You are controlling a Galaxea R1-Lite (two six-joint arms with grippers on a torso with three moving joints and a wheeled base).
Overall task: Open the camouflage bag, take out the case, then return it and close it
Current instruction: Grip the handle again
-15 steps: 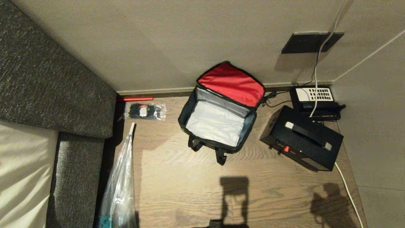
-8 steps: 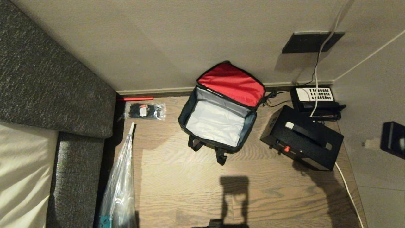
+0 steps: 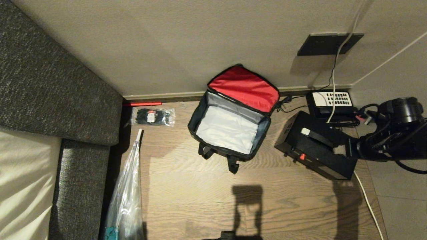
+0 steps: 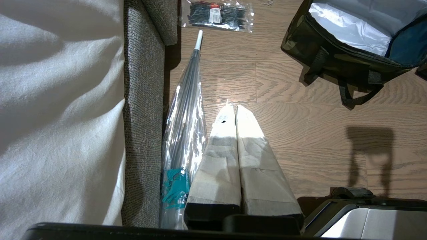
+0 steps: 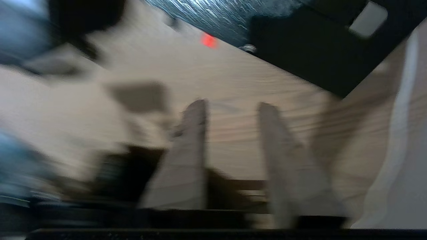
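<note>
the camouflage bag sits open on the wood floor near the wall, its red-lined lid flipped back against the baseboard and the pale lining inside showing with nothing in it. 2 black straps hang off its near side. the case is out of the bag, lying on the floor just to the bag's right, handle up, small red latch facing me. behind it, against the wall, is the black telephone with the white keypad, a white cable running past.

my right arm reaches in from the right edge of the head view, above the far end of the case — i cannot tell whether it touches. in the right wrist view my right gripper has its 2 fingers parted with a clear gap between them, bare floor showing through and nothing held. the case's edge and red latch lie just ahead of the fingertips.

my left gripper hangs well above the floor with its fingers pressed together, empty — beside a folded clear umbrella that lies along the grey sofa. a packet of black cable ties rests by the wall.
</note>
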